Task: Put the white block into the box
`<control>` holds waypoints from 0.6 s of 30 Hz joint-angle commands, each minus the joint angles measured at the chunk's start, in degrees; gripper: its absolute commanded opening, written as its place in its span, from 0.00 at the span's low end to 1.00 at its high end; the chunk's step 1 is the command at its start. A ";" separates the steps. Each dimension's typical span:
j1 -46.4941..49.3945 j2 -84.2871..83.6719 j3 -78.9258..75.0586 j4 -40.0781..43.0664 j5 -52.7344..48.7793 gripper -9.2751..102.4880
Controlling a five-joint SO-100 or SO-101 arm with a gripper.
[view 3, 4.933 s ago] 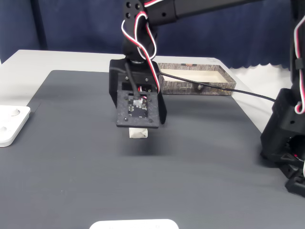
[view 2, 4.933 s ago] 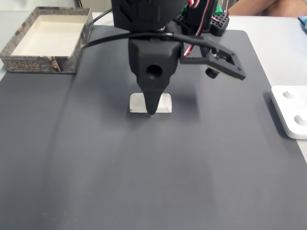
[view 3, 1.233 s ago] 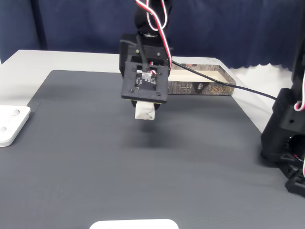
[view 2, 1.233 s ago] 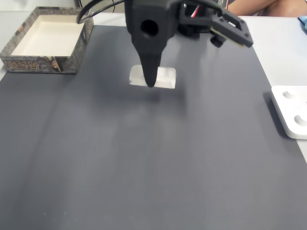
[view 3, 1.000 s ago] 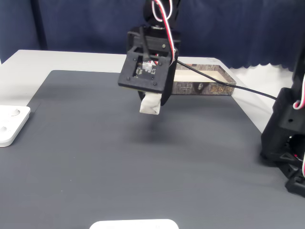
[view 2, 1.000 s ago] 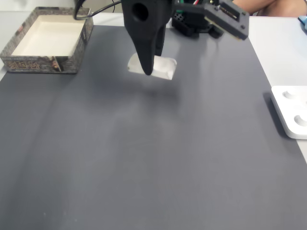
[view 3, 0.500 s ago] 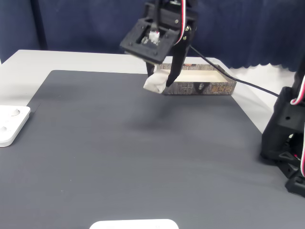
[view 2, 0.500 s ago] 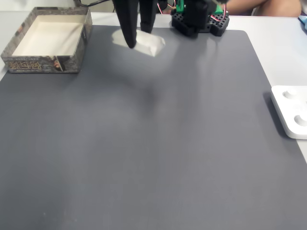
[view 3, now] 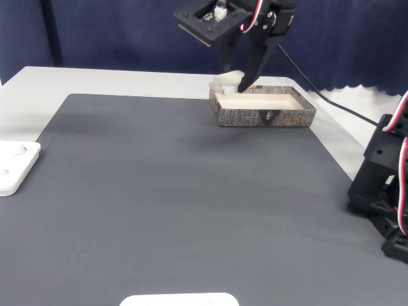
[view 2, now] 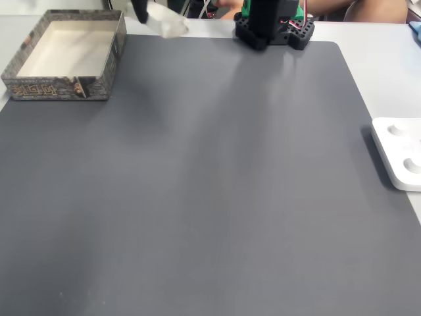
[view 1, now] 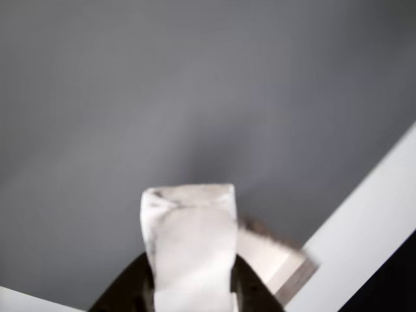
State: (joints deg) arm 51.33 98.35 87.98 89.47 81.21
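The white block (view 3: 227, 80) hangs in the air, pinched in my gripper (view 3: 238, 81), which is shut on it. In a fixed view the block sits just off the far left corner of the box (view 3: 264, 116), above its rim. From above, the blurred block (view 2: 168, 24) and my gripper (view 2: 150, 16) are at the mat's far edge, right of the box (view 2: 56, 87). The other view has the block (view 1: 189, 240) upright between my dark fingers (view 1: 127, 286), with a corner of the box (view 1: 275, 262) below it to the right.
A dark grey mat (view 2: 210, 197) covers the table. A flat white device (view 2: 399, 153) lies at its right edge, another lying left in a fixed view. The arm's base (view 2: 273, 21) stands at the back. A black stand (view 3: 384, 191) is on the right.
My gripper lifted the block off the mat's middle and carried it up and toward the box. It now hovers by the box's corner.
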 commanded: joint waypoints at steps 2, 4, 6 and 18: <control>7.73 4.31 -4.48 -0.09 -3.25 0.07; 10.63 3.69 -5.10 0.00 -4.22 0.07; 13.36 2.29 -6.50 0.44 -4.92 0.07; 22.06 -18.11 -26.98 0.53 -5.01 0.07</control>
State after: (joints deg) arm 71.37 84.02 70.49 89.56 76.73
